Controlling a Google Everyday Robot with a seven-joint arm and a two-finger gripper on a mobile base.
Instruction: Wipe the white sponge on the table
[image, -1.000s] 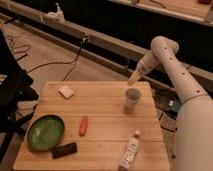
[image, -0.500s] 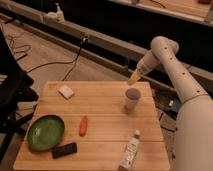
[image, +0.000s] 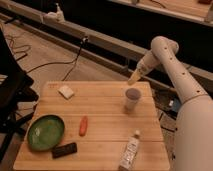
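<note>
Camera view: gripper (image: 134, 79) hangs at far edge of table (image: 105, 107), unmoved since earlier; its state cannot be told. Well apart from it, white sponge (image: 66, 91) lies untouched.

The gripper (image: 134, 78) hovers above the table's (image: 105, 107) far edge, near the cup (image: 132, 98). The arm (image: 175, 80) is cut off by the right and bottom edges, the chair (image: 12, 92) by the left. The bottle's (image: 130, 152) label is unreadable.
</note>
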